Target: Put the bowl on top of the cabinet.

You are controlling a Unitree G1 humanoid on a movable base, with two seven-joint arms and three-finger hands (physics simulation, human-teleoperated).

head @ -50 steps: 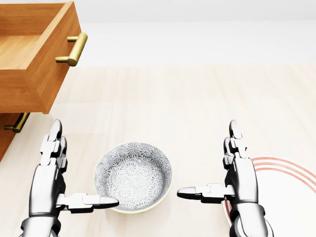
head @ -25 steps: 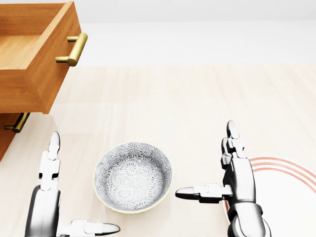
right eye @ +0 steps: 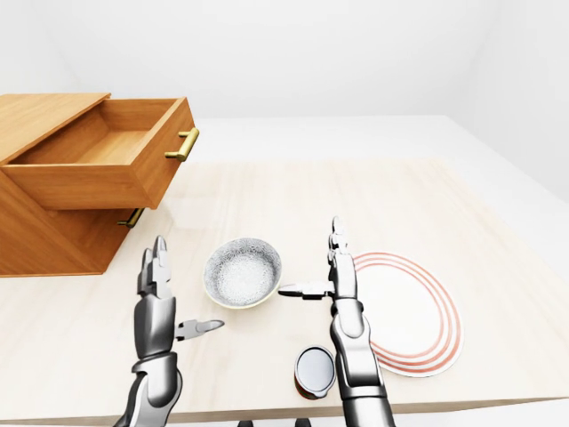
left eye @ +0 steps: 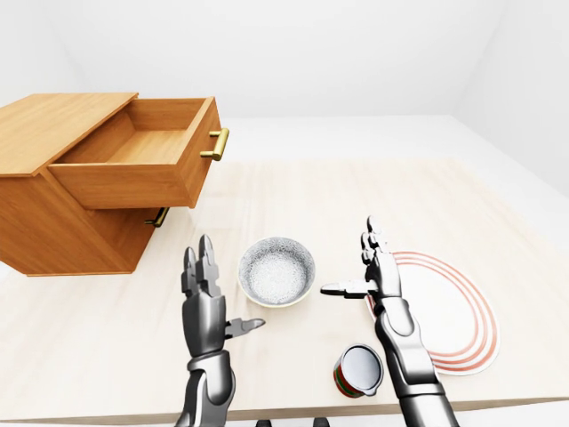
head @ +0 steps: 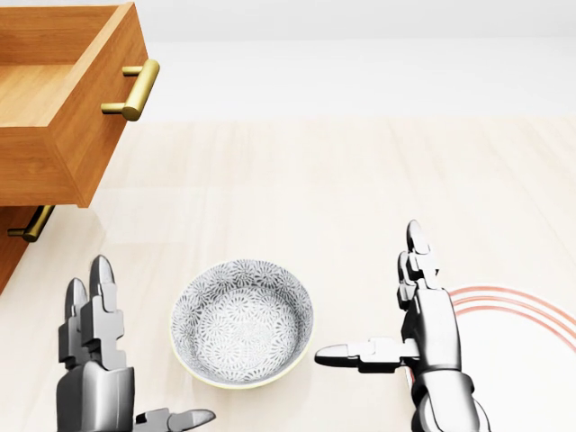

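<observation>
I see bowl (head: 241, 322) on bench (head: 315, 180), between my two hands: right of left robot hand (head: 94, 382), left of right robot hand (head: 430, 333). Both splayed open, empty. Right thumb (head: 346, 353) nearer rim. cabinet (left eye: 53, 133) up-left of left one.

Bare simulated home scene — tableware on a table.
White walls (left eye: 284, 53), a pale wooden tabletop (left eye: 311, 196), an orange-brown wooden cabinet (left eye: 53, 222) with brass handles (left eye: 219, 144), a grey-patterned round bowl (left eye: 276, 271), a white red-ringed plate (left eye: 444, 302).
</observation>
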